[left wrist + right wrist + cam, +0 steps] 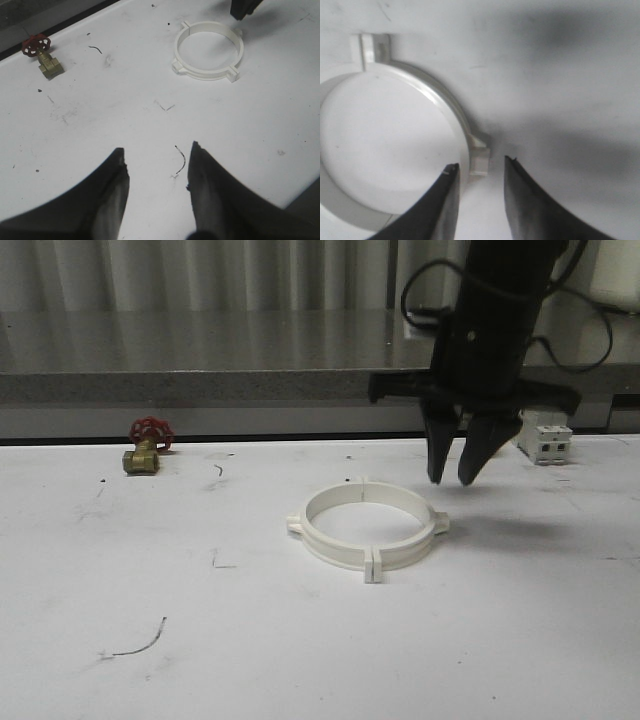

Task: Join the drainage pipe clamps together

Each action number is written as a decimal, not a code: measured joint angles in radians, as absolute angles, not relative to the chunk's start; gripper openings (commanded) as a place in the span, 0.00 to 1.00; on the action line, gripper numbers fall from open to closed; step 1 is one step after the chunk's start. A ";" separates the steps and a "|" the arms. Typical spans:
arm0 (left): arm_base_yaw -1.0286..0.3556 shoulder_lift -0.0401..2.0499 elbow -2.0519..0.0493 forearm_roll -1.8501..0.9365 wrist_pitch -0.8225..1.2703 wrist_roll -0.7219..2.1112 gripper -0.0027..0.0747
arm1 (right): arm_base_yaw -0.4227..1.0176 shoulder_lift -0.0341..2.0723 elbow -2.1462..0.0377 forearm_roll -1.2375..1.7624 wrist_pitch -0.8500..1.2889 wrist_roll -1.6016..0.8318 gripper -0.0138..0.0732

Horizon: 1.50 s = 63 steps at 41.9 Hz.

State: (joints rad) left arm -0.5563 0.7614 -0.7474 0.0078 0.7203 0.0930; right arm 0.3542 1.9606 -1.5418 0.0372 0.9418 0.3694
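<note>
The two white drainage pipe clamps point(367, 526) lie on the white table, their end tabs meeting so they form a ring point(209, 50). My right gripper point(455, 480) hangs open just above the ring's right side, with nothing between its fingers. In the right wrist view the ring's rim and a small side tab point(479, 160) lie below the open gripper point(481, 166). My left gripper point(156, 150) is open over bare table, well short of the ring, and holds nothing.
A brass valve with a red handwheel point(147, 447) sits at the back left, also seen as the valve point(44, 56) in the left wrist view. A white boxy breaker point(546, 438) stands at the back right. A grey ledge runs behind the table.
</note>
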 measured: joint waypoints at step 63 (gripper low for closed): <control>-0.556 0.761 -0.747 0.008 0.720 0.093 0.40 | 0.175 0.524 -0.703 0.096 0.766 -0.014 0.24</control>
